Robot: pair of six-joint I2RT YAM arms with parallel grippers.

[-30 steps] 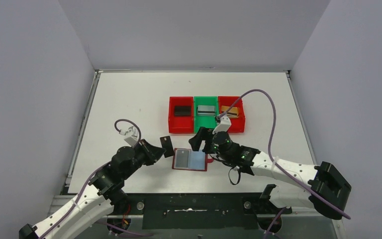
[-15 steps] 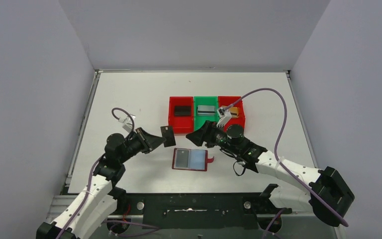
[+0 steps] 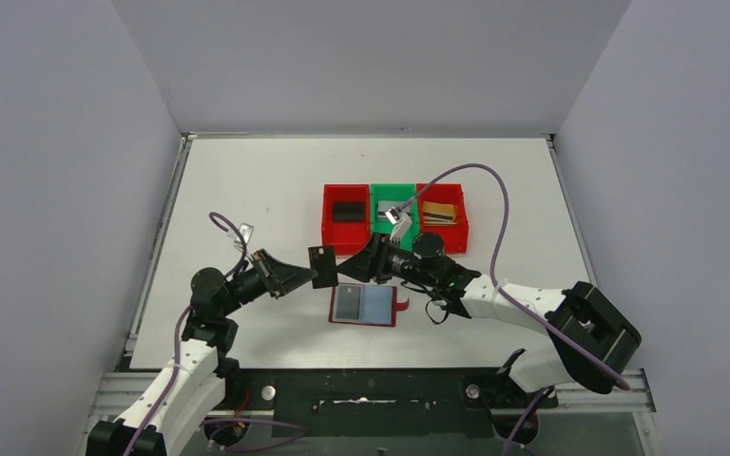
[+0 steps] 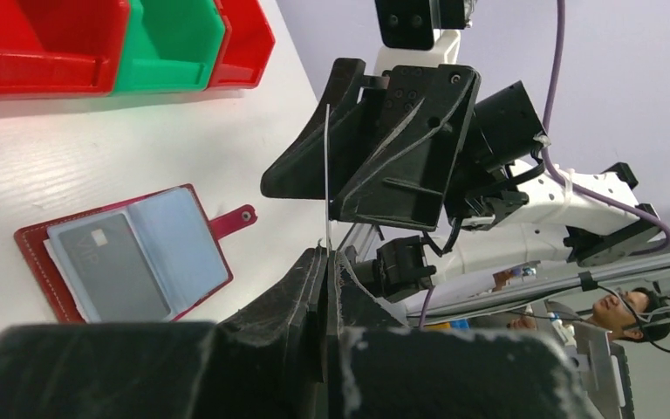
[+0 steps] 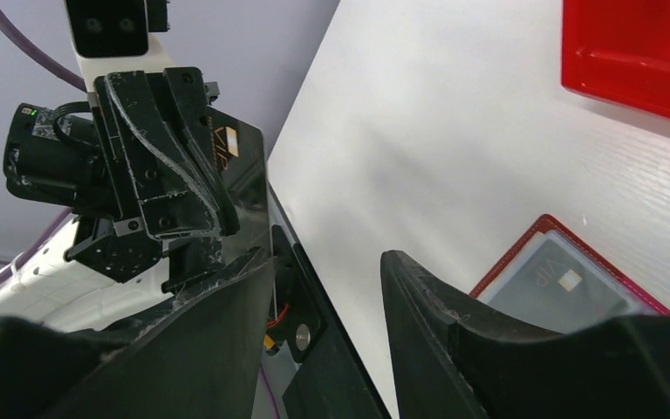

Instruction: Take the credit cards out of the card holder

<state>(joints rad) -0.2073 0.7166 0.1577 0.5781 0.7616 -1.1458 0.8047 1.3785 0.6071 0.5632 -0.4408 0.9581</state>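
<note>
The dark red card holder [image 3: 365, 305] lies open on the table, with a grey card [image 4: 109, 271] in its left sleeve. It also shows in the right wrist view [image 5: 567, 279]. My left gripper [image 3: 306, 271] is shut on a black credit card [image 3: 321, 265] and holds it upright above the table, left of the holder. In the left wrist view the card [image 4: 327, 175] stands edge-on out of the fingertips. My right gripper [image 3: 354, 266] is open and empty, its jaws facing the card from the right, close but apart. The right wrist view shows the card [image 5: 242, 166] beyond the left finger [image 5: 227, 301].
Three bins stand behind the holder: a red bin [image 3: 346, 231] holding a black card, a green bin [image 3: 392, 214] with a silver card, and a red bin [image 3: 442, 228] with a gold card. The table's dark front frame [image 5: 331, 349] runs below the grippers.
My left gripper has lifted the black card. My right gripper has swung left from the holder's clasp side to face the card, jaws open.
</note>
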